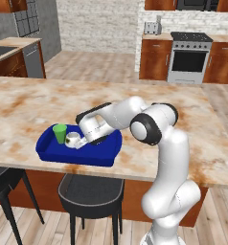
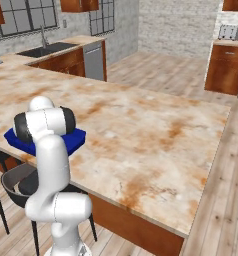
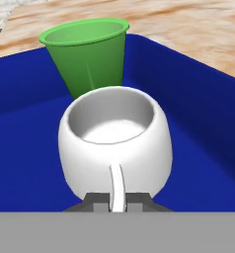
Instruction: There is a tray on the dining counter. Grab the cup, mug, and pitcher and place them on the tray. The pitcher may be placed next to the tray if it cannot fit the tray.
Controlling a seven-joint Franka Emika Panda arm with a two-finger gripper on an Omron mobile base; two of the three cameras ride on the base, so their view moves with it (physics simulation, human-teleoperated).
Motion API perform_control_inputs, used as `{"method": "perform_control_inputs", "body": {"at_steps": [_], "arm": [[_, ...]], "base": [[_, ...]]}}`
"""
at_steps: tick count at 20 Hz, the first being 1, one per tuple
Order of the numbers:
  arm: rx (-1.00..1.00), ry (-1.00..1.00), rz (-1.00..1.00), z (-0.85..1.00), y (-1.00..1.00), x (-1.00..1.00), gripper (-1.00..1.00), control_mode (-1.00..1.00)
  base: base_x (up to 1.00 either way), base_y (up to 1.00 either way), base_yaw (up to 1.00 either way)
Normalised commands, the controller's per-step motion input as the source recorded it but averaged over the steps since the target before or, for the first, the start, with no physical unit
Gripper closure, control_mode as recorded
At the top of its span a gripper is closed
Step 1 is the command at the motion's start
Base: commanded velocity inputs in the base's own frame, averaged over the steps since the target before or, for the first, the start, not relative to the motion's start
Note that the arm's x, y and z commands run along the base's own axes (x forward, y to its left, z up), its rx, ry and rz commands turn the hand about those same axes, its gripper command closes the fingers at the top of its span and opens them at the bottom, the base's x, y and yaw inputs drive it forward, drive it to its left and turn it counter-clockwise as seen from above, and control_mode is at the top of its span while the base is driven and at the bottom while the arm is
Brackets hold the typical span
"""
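Squat white mug stands upright inside the flat royal-blue rimmed tray, centre of hand view; jaws closed narrow on its thin handle. Bright green tapered cup stands just behind it, upper left. Tray sits near the marble-look bench front edge, above a dark stool.

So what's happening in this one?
The robot arm is reaching down into the blue tray on the dining counter. Its gripper has its jaws shut on the handle of the white mug, which sits in the tray right beside the green cup. The cup stands upright in the tray. Next would likely be letting go of the mug.
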Motion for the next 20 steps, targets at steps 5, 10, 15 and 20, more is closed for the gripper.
{"method": "perform_control_inputs", "body": {"at_steps": [5,10,15,20], "arm": [[0.00,0.00,0.00,0.00,0.01,0.00,-1.00,-1.00],[0.00,0.00,0.00,0.00,0.00,0.00,-1.00,-1.00],[0.00,0.00,0.00,0.00,0.00,0.00,-1.00,-1.00],[0.00,0.00,0.00,0.00,0.00,0.00,-1.00,-1.00]], "base": [[0.00,0.00,0.00],[0.00,0.00,0.00],[0.00,0.00,0.00],[0.00,0.00,0.00]]}}
